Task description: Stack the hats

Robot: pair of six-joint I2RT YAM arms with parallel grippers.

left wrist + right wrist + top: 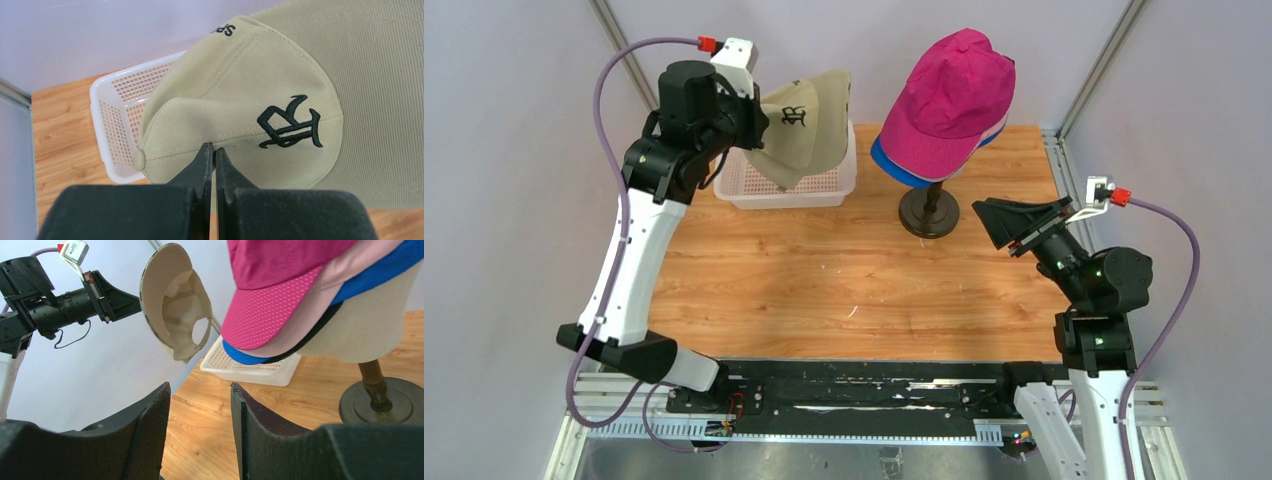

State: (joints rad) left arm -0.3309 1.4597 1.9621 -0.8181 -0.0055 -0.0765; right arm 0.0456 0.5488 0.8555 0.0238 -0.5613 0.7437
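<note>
Left fingers point(201, 167) pinch shut on the khaki cap point(280, 75), held aloft over the basket point(115, 125). Right fingers point(150, 430) stand half open, empty. Step in hand: carrying the last cap; next, it must settle squarely over the magenta cap point(954, 90).

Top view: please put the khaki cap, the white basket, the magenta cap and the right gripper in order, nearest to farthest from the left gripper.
1. The khaki cap, pinched in the left gripper, back left.
2. The white basket, under that cap, back left.
3. The magenta cap, topmost on the head, back centre.
4. The right gripper, open, far right.
</note>
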